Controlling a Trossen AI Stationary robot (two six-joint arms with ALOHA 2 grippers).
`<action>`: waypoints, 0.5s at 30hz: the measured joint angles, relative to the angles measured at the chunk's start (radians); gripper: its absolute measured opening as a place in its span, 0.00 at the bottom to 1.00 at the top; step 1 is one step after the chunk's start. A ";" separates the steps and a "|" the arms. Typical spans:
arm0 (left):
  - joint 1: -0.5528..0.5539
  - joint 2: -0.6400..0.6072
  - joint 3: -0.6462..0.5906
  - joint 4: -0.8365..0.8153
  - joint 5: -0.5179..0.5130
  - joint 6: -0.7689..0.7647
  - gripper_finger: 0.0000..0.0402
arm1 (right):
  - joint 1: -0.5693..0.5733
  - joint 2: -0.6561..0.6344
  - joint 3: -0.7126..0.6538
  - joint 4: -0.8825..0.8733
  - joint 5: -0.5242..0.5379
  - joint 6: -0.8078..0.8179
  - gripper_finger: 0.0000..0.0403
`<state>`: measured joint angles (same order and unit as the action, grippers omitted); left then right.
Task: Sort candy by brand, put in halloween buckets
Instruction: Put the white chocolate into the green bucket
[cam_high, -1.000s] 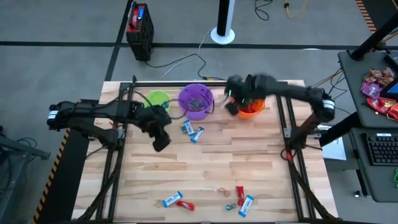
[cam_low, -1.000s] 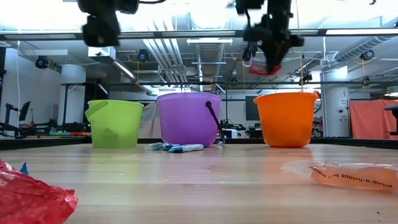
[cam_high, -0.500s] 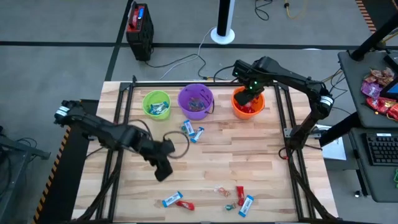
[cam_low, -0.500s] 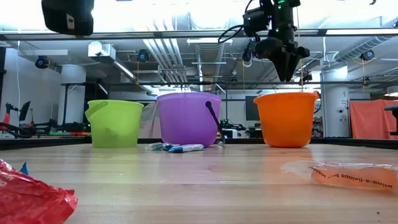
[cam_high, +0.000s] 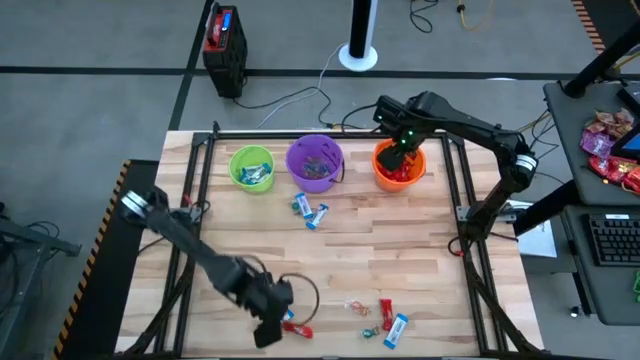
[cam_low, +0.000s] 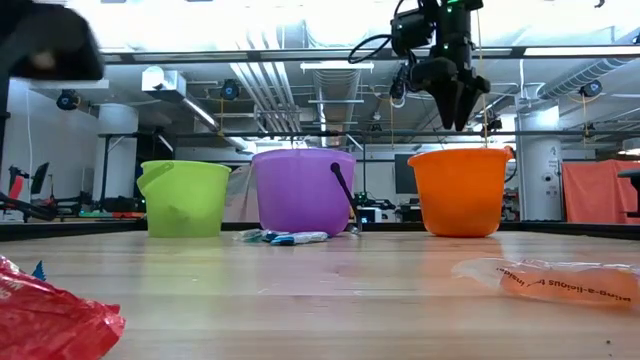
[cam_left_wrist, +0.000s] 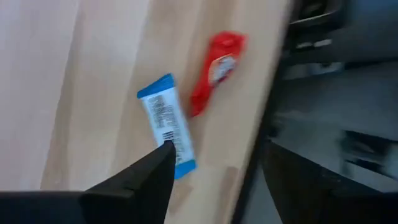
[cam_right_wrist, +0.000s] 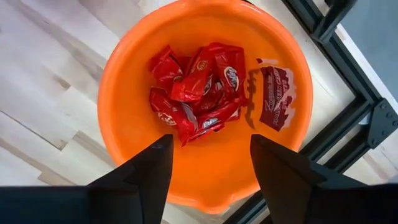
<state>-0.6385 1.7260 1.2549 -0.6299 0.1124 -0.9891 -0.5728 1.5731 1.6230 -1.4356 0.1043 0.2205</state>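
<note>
Red candy dropped; left arm now at lower pile

Right gripper (cam_low: 452, 118), fingers spread and empty, hangs over orange bucket (cam_high: 400, 166) upper right; left gripper (cam_high: 271, 322), released, has swung to lower centre above a blue-white candy (cam_left_wrist: 166, 134) and red candy (cam_left_wrist: 216, 70)

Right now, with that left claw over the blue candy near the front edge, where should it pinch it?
Probably across the middle of the blue candy, coming straight down. It lies flat on the table, long and narrow, so fingers closing over its narrow width would fit best. The red candy lies close by one end, so keep clear of that end. The left gripper is above it, open.
</note>
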 joint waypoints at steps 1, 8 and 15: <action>-0.017 0.028 0.011 -0.015 -0.031 -0.018 0.55 | 0.005 0.000 0.000 0.002 0.000 -0.005 0.52; -0.054 0.171 0.060 -0.061 -0.098 -0.080 0.55 | 0.051 -0.001 0.000 0.006 -0.004 -0.038 0.52; -0.056 0.242 0.044 -0.060 -0.097 -0.093 0.54 | 0.086 -0.002 0.000 0.009 -0.004 -0.039 0.52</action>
<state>-0.6946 1.9681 1.2991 -0.6899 0.0158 -1.0822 -0.4869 1.5711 1.6230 -1.4265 0.1003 0.1814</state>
